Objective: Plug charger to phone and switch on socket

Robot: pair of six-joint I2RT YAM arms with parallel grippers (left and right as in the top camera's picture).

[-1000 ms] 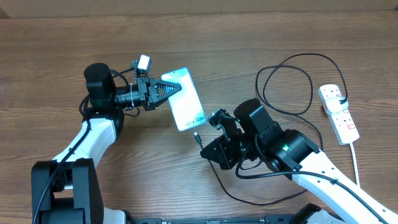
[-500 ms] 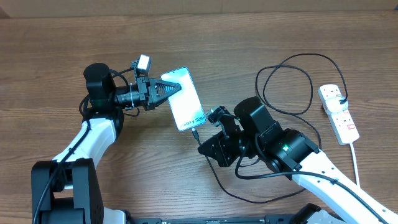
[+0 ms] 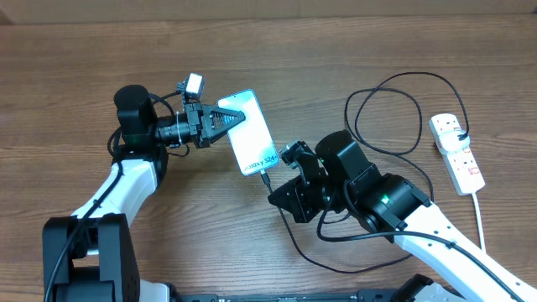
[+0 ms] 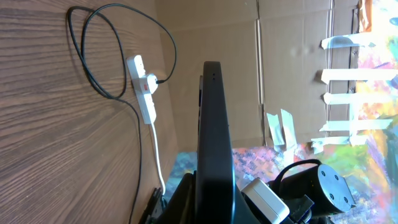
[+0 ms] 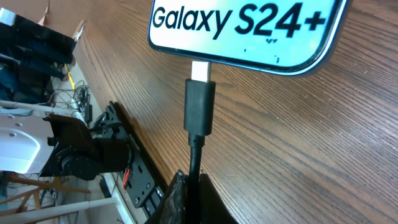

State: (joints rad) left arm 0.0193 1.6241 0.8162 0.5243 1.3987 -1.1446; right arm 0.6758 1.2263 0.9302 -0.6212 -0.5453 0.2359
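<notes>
Tabletop (image 3: 84, 67) first: brown wood grain, with both arms reaching in toward the middle, so I have little room to swing and want short, straight moves only. My left tool (image 3: 226, 120) is pressed together on the long edge of the Galaxy S24+ phone (image 3: 249, 134), bracing it at the centre of the tabletop with its bottom edge turned toward my right arm; the left wrist view shows the phone edge-on, and I would hold that clamp firm so the phone cannot slide back under the push. The white power strip (image 3: 457, 155) lies well apart at the far right, with the charger cable (image 3: 394, 109) already plugged into it and looping back toward the middle; I cannot read the switch position from here. My right tool (image 3: 277, 191) is pinching that cable just behind the black plug (image 5: 199, 106). In the right wrist view the plug sits square to the phone's bottom edge, its bare metal tip (image 5: 201, 70) touching the port but, by my judgement, not yet fully seated, since metal shows. I would push straight along the plug's axis, no twisting, until the black housing meets the frame, and watch that the cable does not buckle at my fingertips.
</notes>
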